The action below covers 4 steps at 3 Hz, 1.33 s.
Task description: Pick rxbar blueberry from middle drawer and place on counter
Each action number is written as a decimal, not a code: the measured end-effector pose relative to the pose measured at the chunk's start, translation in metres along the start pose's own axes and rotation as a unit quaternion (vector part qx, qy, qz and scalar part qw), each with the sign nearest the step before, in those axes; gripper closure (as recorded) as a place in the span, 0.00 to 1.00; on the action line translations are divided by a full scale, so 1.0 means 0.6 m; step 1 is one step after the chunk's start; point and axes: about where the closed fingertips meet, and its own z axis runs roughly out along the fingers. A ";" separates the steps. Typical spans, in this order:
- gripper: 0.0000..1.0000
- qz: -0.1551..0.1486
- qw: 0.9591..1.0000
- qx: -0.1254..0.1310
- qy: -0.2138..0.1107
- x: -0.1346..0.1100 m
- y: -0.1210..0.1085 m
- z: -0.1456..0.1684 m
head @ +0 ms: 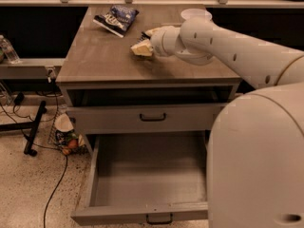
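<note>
One gripper (142,48) low over the counter (102,63)

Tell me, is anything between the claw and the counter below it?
Nothing visible but the bar at the claw's fingers. The claw hangs over the counter; the chip bag lies apart, farther back. I can make out the bar.

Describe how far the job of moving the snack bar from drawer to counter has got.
Done: the open drawer shows a bare floor, so the bar seems to be out. In hand: the gripper is above the counter; the bar itself can be made out there. Left: setting it down, if not yet done.
</note>
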 end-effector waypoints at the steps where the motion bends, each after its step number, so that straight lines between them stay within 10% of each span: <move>1: 0.43 0.001 1.000 0.006 0.001 0.002 -0.016 0.020; 2: 0.12 0.004 1.000 0.006 -0.005 -0.010 -0.020 0.013; 4: 0.00 0.010 0.999 -0.008 -0.039 -0.071 0.008 -0.055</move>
